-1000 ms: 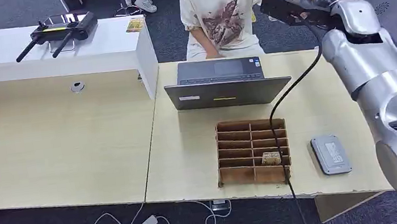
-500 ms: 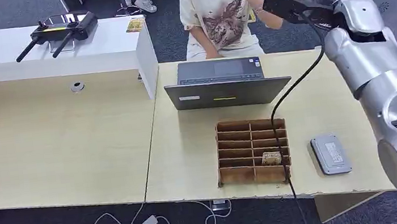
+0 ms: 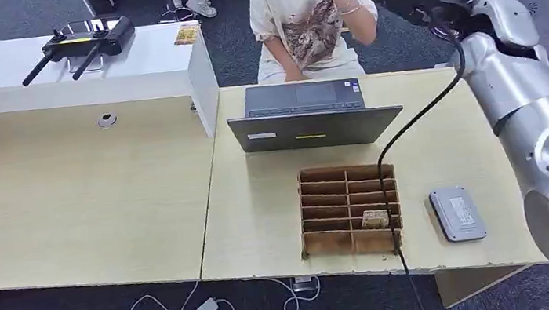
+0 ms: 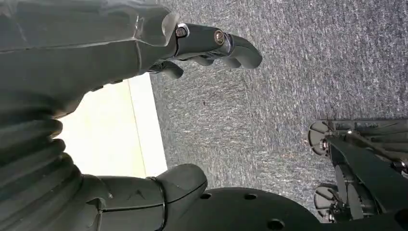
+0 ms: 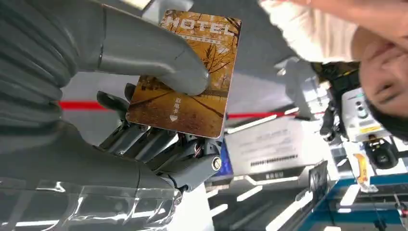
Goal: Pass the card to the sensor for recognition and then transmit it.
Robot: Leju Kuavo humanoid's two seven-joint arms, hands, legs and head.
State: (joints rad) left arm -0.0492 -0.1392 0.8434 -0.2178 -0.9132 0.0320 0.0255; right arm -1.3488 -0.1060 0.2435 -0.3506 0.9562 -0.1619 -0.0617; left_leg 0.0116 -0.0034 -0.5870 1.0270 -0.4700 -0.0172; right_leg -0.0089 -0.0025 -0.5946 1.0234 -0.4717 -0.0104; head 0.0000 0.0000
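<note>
Wood desk (image 3: 261, 204), sensor (image 3: 457, 214) near its front edge. Right hand (image 5: 144, 120) raised toward the person (image 3: 309, 8), thumb and fingers clamped on card (image 5: 185, 77). Left hand (image 4: 144, 53) holds nothing, fingers loosely apart. Keep the pinch firm, present steadily. Card's long axis points out beyond the fingers.

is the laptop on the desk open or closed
Open. The laptop has its keyboard deck showing, with the lid's back raised toward the camera; the screen itself faces away.
</note>
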